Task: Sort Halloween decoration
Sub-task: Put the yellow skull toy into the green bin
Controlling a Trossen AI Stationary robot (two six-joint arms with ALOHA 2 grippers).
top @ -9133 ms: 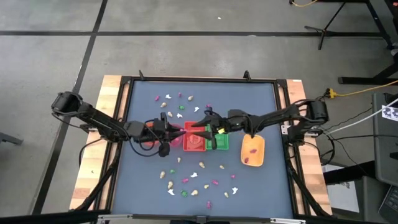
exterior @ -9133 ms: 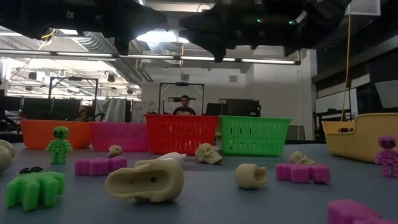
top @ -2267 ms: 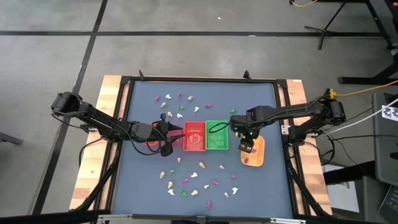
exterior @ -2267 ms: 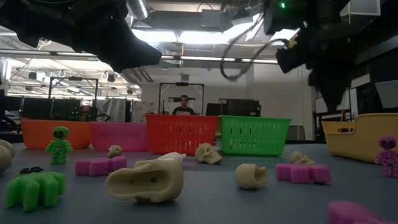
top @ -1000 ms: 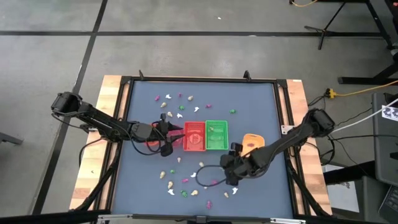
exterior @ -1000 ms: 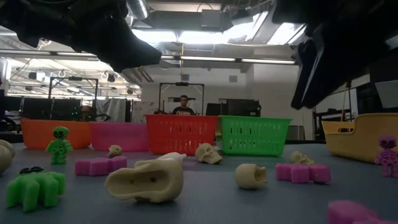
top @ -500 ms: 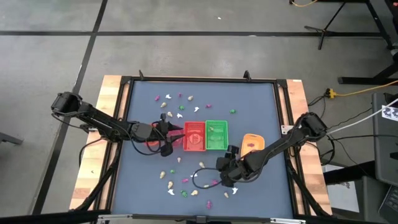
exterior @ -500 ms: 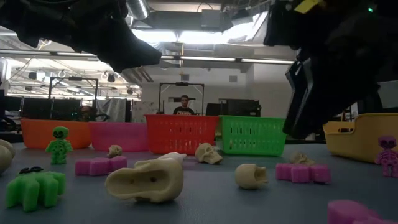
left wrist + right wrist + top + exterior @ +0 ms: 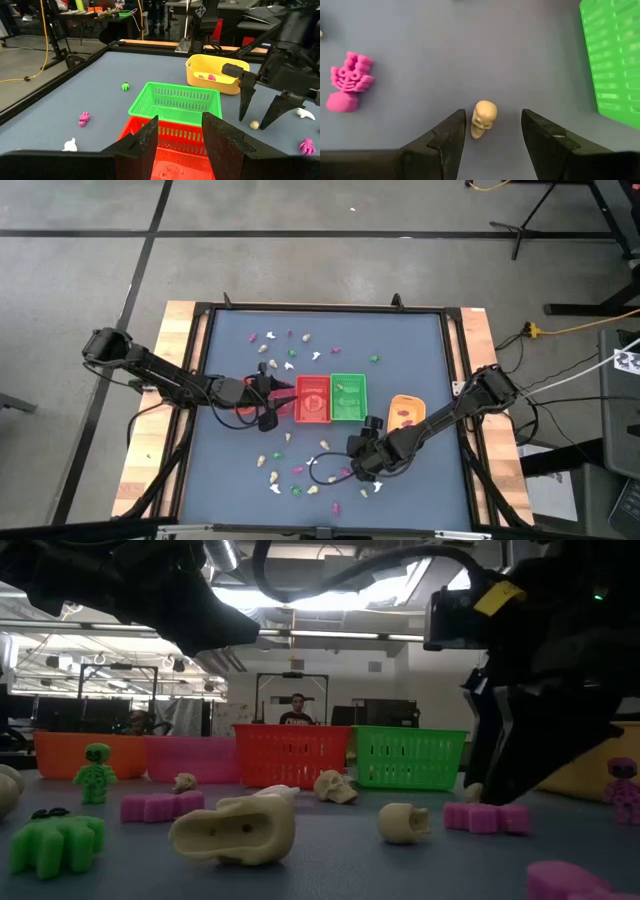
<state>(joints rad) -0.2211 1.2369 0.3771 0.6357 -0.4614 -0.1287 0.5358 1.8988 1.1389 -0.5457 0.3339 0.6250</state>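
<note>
Your right pincer (image 9: 490, 131) is reached low over the tabletop (image 9: 420, 350), arm stretched out and tipped down, fingers spread wide and empty. A cream skull (image 9: 483, 118) lies between the fingertips, touching neither; a magenta skeleton (image 9: 349, 81) lies well off to one side. Your left pincer (image 9: 179, 131) hovers over the pink basket (image 9: 170, 160), fingers apart, holding nothing.

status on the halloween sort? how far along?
Early. Done: a few pink trinkets lie in the yellow tray. In hand: nothing yet; the right gripper is open, straddling a cream skull on the mat. The left gripper waits open over the pink basket. Left: most trinkets lie scattered in two clusters and; the green basket looks empty.
</note>
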